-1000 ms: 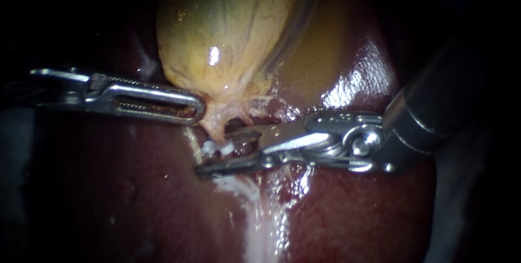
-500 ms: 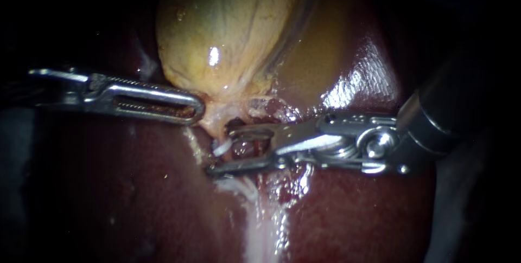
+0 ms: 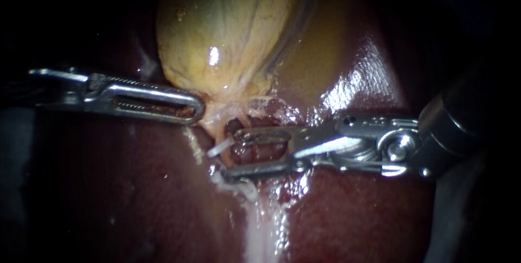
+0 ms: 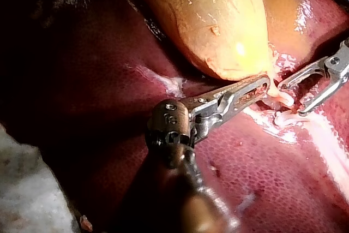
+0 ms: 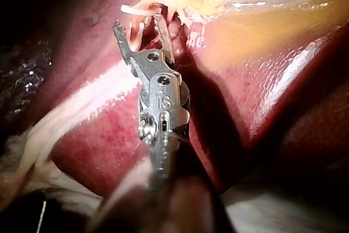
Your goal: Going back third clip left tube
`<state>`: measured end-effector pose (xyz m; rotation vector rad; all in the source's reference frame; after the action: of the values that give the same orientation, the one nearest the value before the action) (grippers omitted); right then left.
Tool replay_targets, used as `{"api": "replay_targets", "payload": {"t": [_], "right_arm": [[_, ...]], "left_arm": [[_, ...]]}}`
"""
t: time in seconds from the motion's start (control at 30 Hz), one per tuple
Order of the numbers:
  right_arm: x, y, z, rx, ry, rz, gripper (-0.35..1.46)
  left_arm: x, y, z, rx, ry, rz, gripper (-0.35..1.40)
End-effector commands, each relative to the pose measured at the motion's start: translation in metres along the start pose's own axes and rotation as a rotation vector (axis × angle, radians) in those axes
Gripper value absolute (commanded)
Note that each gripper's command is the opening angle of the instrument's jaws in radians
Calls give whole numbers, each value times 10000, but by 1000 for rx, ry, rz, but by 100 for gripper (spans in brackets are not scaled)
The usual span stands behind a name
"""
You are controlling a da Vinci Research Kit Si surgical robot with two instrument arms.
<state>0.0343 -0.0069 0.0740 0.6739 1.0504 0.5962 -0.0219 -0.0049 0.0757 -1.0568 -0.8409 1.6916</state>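
The yellow gallbladder [image 3: 228, 30] lies on the dark red liver [image 3: 135, 203]. My left instrument [image 3: 190, 108] comes in level from the left, its slotted jaws shut on the gallbladder's narrow neck. Below the neck the left tube [image 3: 217, 130] carries a white clip [image 3: 220, 146] that sticks out to the left. My right instrument [image 3: 230, 153] has its jaws open, one above and one below, with the tips just right of the clip. In the left wrist view my left instrument [image 4: 256, 87] holds the neck, and the right instrument [image 4: 292, 101] stands open ahead of it. The right wrist view shows the open jaws [image 5: 139, 25] short of the clip [image 5: 133, 9].
A pale white strip of tissue [image 3: 260, 230] runs down the liver from under the right instrument's jaws. Wet, glossy liver [image 3: 358, 78] rises behind the right shaft. White gauze [image 4: 27, 189] lies beside the liver.
My right instrument has drawn back to the right, away from the tube, with its jaws opening wider. The white clip stays on the tube. The left instrument has not moved.
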Motion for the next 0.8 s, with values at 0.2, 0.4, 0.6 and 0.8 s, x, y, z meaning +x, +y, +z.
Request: {"api": "replay_targets", "payload": {"t": [0.2,0.4,0.6,0.8], "right_arm": [[-4,0,26,8,-4,-4,49],[-8,-2,45,33,6,-10,49],[-8,0,38,34,6,-8,49],[-8,6,25,22,10,-5,49]], "left_arm": [[0,1,2,2,1,-1,-35],[0,2,2,2,1,-1,-35],[0,2,1,2,1,-1,-35],[0,3,1,2,1,-1,-35]]}}
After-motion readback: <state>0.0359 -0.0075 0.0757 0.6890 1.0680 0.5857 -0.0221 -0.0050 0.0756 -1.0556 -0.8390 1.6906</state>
